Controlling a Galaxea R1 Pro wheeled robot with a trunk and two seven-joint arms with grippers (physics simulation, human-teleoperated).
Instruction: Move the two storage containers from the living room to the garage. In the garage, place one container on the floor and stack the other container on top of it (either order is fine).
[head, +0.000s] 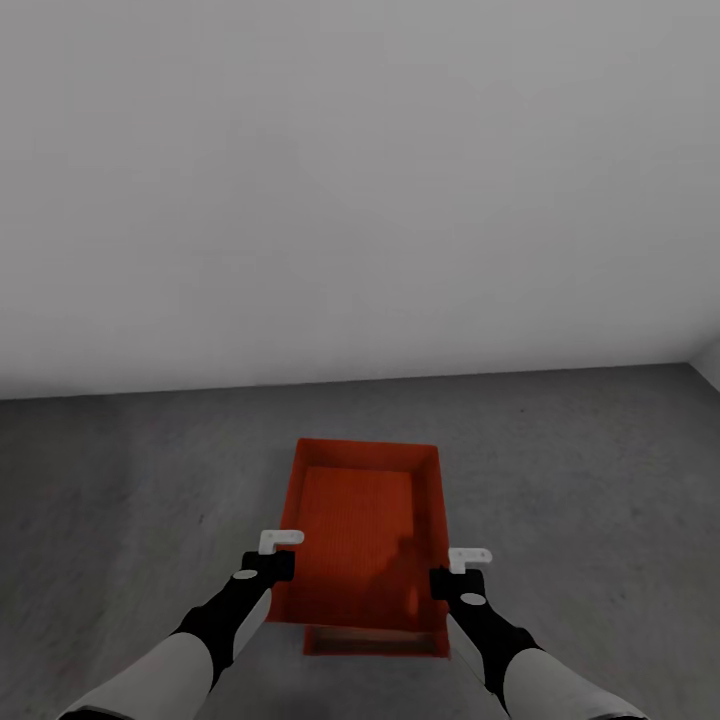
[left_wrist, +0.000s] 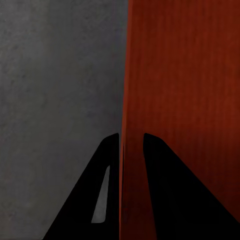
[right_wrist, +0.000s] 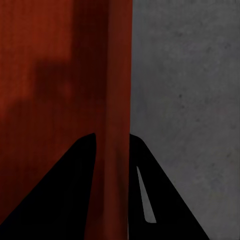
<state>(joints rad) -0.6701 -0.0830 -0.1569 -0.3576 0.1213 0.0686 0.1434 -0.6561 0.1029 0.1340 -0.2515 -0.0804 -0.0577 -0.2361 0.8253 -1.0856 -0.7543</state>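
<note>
In the garage, the robot holds one orange-red storage container (head: 365, 530) between its two arms, above the second container (head: 375, 642), whose near edge shows just under it on the dark grey concrete floor (head: 580, 470). The left hand (head: 268, 566) is clamped on the left wall of the upper container, one finger (left_wrist: 90, 200) outside and one inside. The right hand (head: 448, 582) is clamped on the right wall in the same way.

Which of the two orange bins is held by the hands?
The upper bin: each hand grips one of its side walls. The lower bin shows just a near edge beneath it.
</note>
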